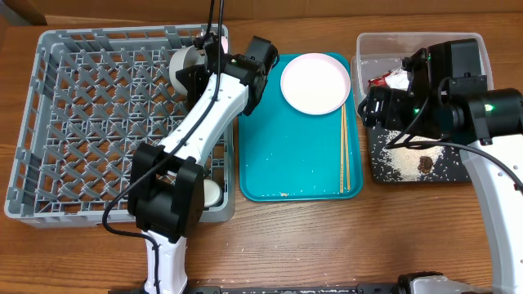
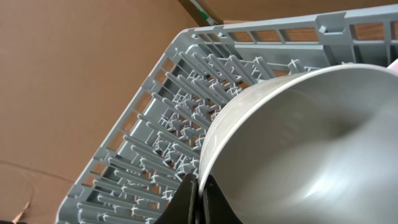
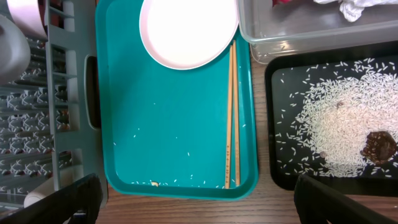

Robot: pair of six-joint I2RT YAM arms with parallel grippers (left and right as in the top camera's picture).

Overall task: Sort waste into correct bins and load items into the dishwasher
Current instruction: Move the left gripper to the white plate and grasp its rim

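My left gripper [image 2: 200,193] is shut on the rim of the pale grey-green bowl [image 2: 311,143], held tilted over the back right corner of the grey dishwasher rack [image 1: 82,122]. My right gripper [image 3: 196,202] hangs open and empty, high over the gap between the teal tray [image 3: 174,124] and the black bin [image 3: 280,168]. The pink plate [image 1: 315,82] and two chopsticks [image 1: 344,151] lie on the teal tray. Rice [image 3: 336,124] and a brown lump [image 3: 379,146] sit in the black bin. The clear tub [image 3: 298,37] holds a white napkin [image 3: 354,7] and a red wrapper [image 1: 382,80].
A white cup [image 1: 212,193] lies in the rack's front right corner. A pinkish bowl [image 3: 25,12] shows at the rack's back edge. A few rice grains are scattered on the teal tray. Bare wooden table runs along the front.
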